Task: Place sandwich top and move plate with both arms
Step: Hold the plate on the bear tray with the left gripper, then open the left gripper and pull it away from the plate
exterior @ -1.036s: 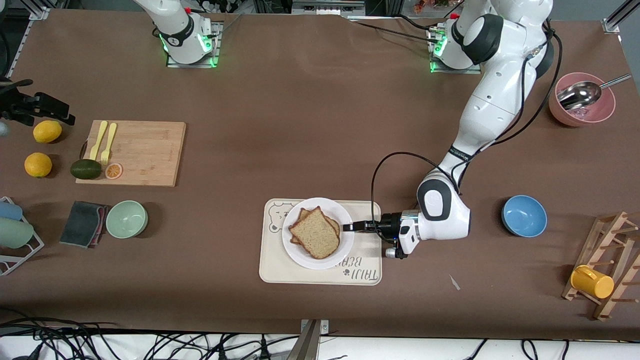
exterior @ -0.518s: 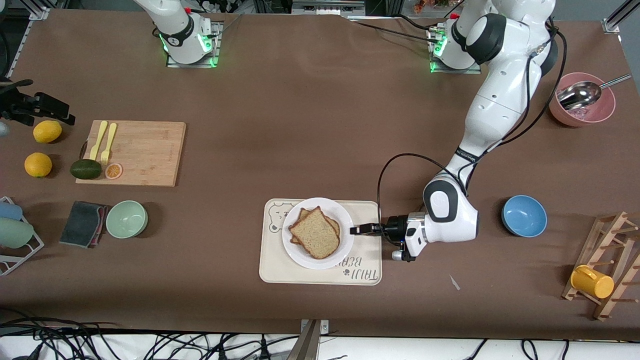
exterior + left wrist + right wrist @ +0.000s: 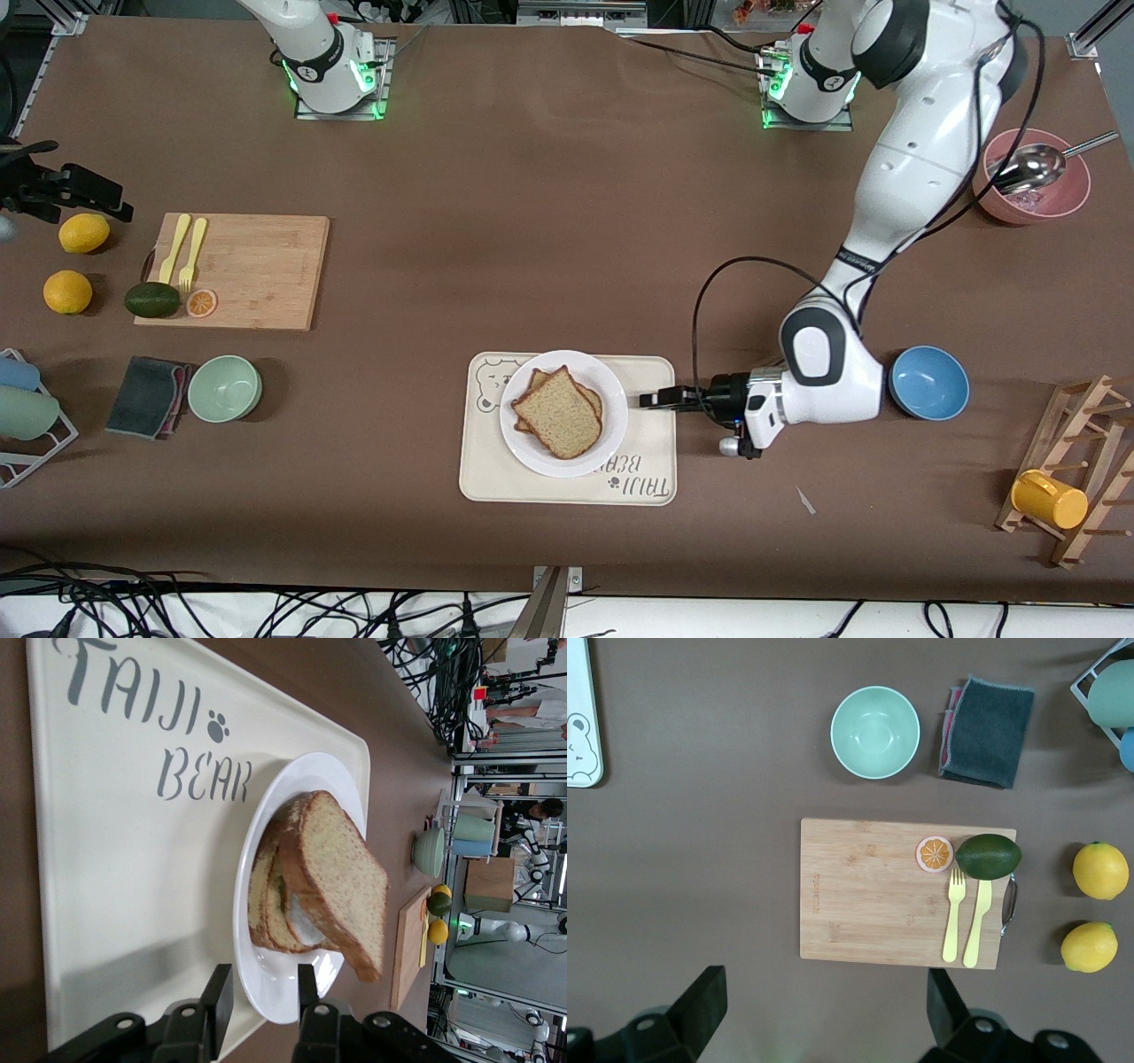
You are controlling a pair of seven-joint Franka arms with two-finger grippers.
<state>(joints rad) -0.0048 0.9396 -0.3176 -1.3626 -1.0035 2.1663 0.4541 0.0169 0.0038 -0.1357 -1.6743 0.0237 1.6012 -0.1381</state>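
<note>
Left gripper [image 3: 645,400] seen low at tray [image 3: 567,489] edge, lower centre of frame, fingers partly open, empty, clear of plate [image 3: 611,434]. Sandwich top [image 3: 558,413] stacked on plate. Blue bowl [image 3: 928,382] beside elbow. Right gripper [image 3: 824,1001] wide open, empty, near cutting board [image 3: 868,895].

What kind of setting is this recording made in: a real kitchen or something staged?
Most likely a robotics lab staged as a kitchen: two arm bases are bolted to the brown table, loose cables run along its edge, and props such as a wooden cutting board and a bear-print tray are laid out.
</note>
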